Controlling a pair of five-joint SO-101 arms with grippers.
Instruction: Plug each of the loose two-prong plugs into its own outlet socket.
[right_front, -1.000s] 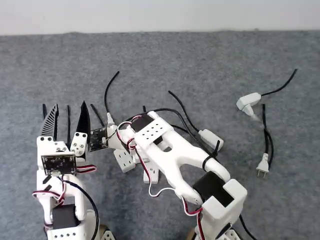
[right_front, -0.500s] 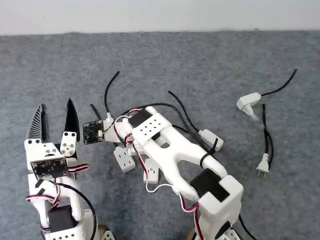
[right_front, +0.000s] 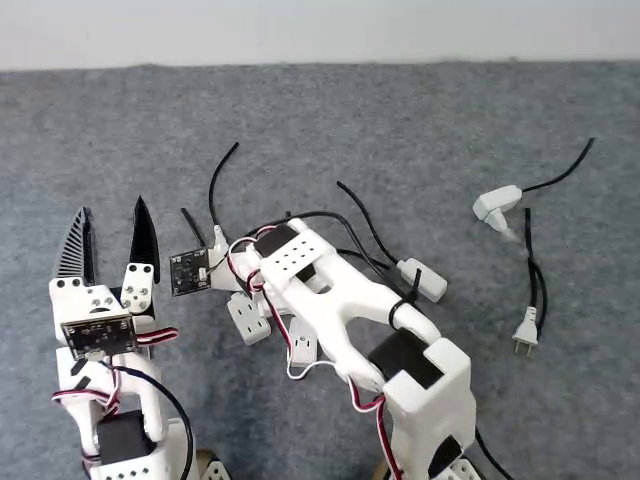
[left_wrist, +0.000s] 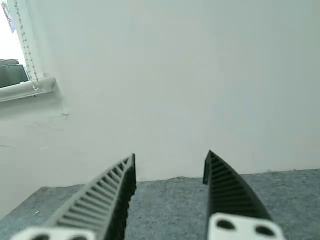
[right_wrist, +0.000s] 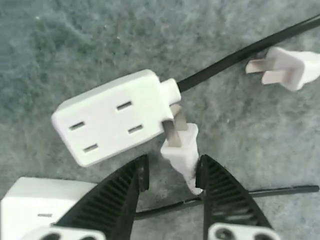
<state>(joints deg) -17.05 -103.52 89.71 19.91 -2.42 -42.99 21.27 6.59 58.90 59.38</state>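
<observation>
A white outlet block (right_wrist: 112, 122) with a black cord lies on the grey carpet. A white two-prong plug (right_wrist: 180, 147) rests with its prongs against the block's cord end, outside the sockets. My right gripper (right_wrist: 172, 167) is open and straddles this plug, which touches one finger while carpet shows beside the other. A second loose plug (right_wrist: 285, 70) lies farther off. From above, the right arm (right_front: 330, 290) stretches over two outlet blocks (right_front: 250, 318). My left gripper (right_front: 112, 208) stands open at the left with nothing in it, pointing over the carpet at a wall (left_wrist: 171, 155).
Another white block (right_wrist: 30, 200) lies close to my right gripper. An outlet with a cord (right_front: 420, 280) sits by the right arm. At the far right lie an outlet (right_front: 497, 205) and a loose plug (right_front: 525, 335). Black cords cross the middle of the carpet.
The left arm has drawn back to the left, away from the right arm's wrist, and stopped. The right arm has shifted slightly over the outlet blocks.
</observation>
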